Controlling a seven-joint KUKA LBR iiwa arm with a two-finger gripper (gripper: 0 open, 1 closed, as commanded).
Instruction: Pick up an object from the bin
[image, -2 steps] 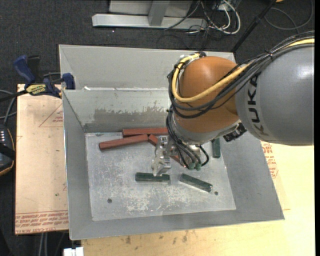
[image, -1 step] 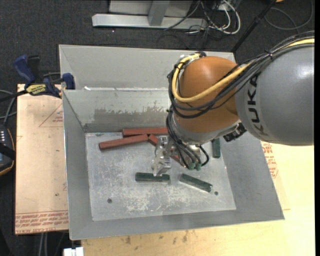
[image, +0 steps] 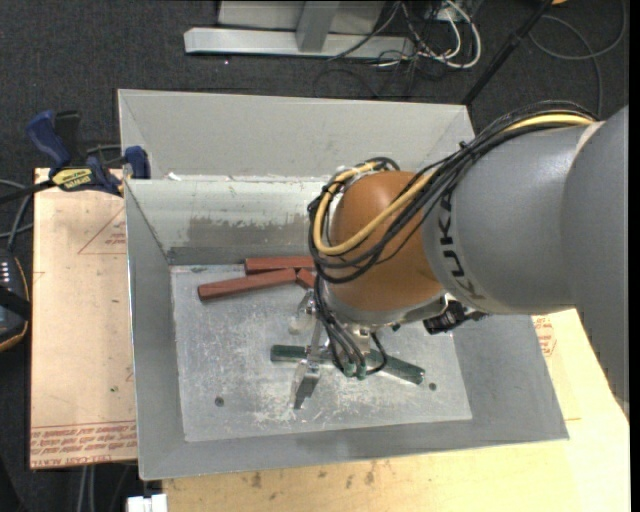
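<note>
My gripper (image: 305, 385) reaches down from under the wrist to the bin floor, in the front middle of the bin. A thin dark green bar (image: 288, 352) lies flat just to its left, its right end hidden behind the gripper. A second dark green bar (image: 406, 371) sticks out to the right from under the wrist. I cannot make out whether either bar is between the jaws.
Three red-brown bars lie near the back wall: a long one (image: 238, 288) slanting across the floor, a shorter one (image: 280, 265) above it, and one partly hidden by the arm at the long one's right end. The arm and its orange cover hang over the right half of the bin. White dust covers the floor.
</note>
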